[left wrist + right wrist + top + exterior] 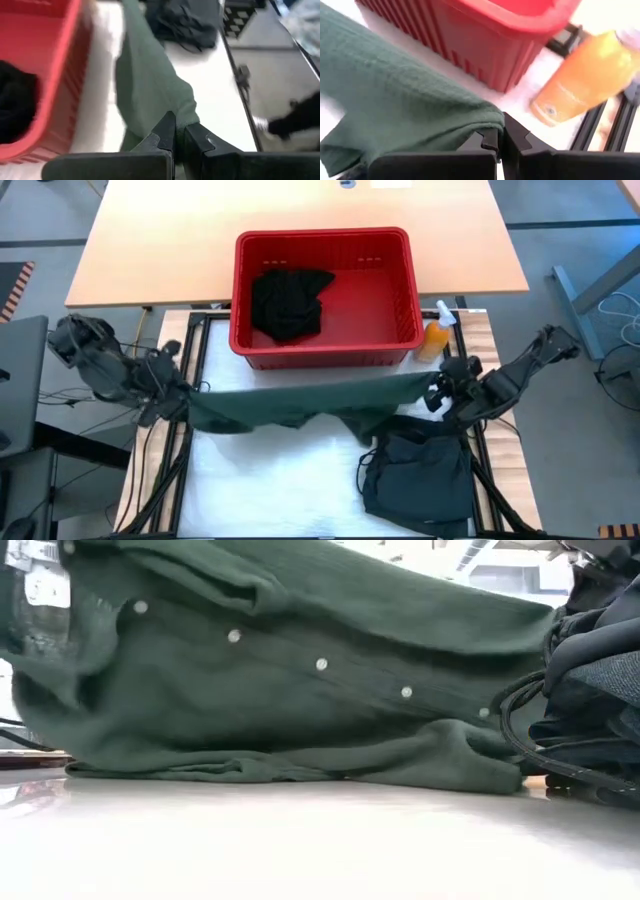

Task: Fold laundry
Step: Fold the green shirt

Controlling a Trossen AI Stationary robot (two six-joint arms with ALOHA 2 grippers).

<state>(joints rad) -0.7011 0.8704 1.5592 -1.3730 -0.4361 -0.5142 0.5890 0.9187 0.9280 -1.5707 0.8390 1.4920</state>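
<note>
A dark green buttoned shirt (300,402) stretches across the table between my two grippers, just in front of the red basket. In the low view its button row shows (320,664) and its lower edge (300,772) rests on the white tabletop. My left gripper (192,392) is shut on the shirt's left end, and my right gripper (437,390) is shut on its right end. A black garment (290,302) lies in the basket. Another dark garment (415,470) lies crumpled at the near right. My left gripper pinches the shirt's left end (183,118) between its two fingers, coming from the table's left and slanting down. The cloth runs from there toward the other gripper, bunched; its lower part sags onto the table. My right gripper pinches a rolled, bunched edge at the shirt's right end (487,122) between its two fingers, coming from the table's right and slanting down. The cloth spreads away from the fingers toward the left, held above the tabletop there.
The red plastic basket (400,330) stands at the far middle, close behind the shirt. An orange spray bottle (437,337) stands by its right corner, near my right gripper. The white tabletop (270,480) lies bare at the near left and middle.
</note>
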